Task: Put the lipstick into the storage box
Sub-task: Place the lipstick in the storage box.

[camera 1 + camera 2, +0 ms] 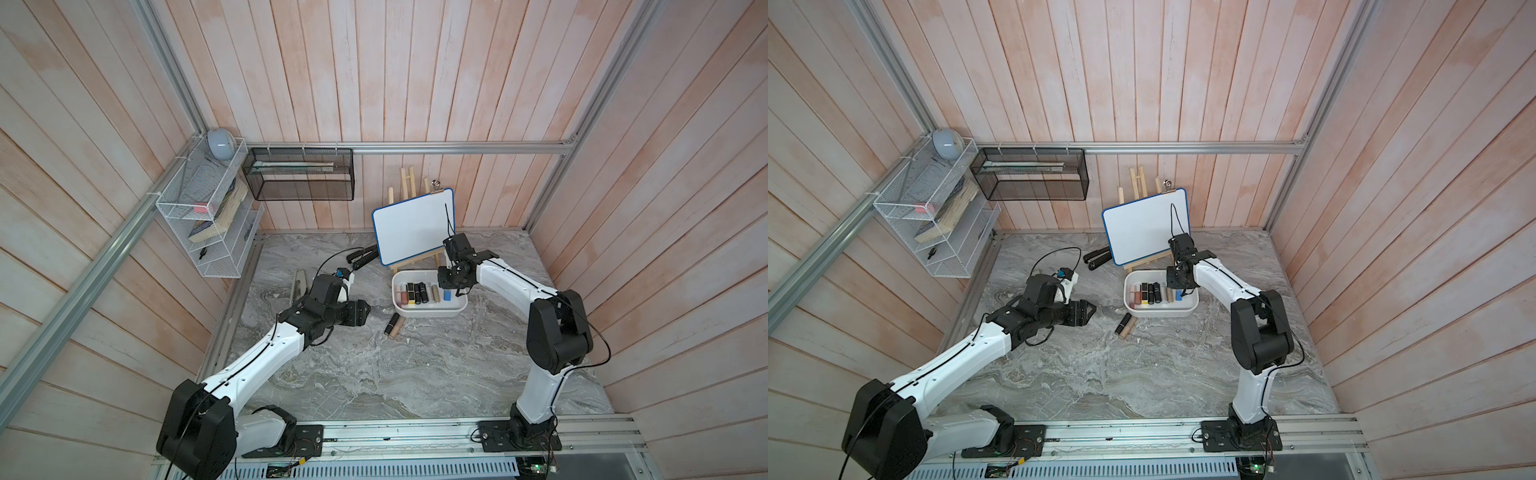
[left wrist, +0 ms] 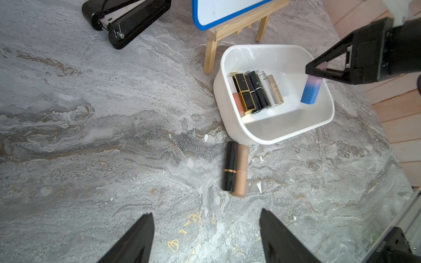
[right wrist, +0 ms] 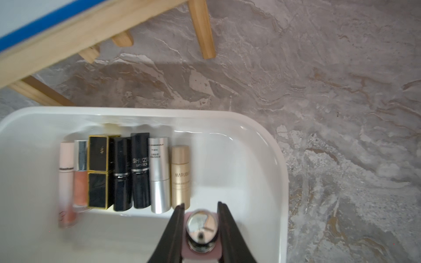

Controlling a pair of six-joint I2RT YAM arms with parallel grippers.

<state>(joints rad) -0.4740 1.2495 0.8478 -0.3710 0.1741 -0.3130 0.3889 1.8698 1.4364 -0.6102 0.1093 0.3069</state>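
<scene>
Right fingers (image 3: pixel 227 230) squeeze top of blue-pink lipstick (image 2: pixel 310 92), low end inside storage box (image 2: pixel 280 127), near row of lipsticks (image 2: pixel 257 91). Left fingers (image 2: pixel 136 243) wide apart, empty, above desk (image 2: pixel 114 136). Black lipstick (image 2: pixel 229 166), tan lipstick (image 2: pixel 241 170) lie touching on desk just outside box.

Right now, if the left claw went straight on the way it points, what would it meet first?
Most likely the two lipsticks lying side by side, the black lipstick and the tan lipstick, just short of the storage box. The left claw stands open; its height above them is unclear.
</scene>
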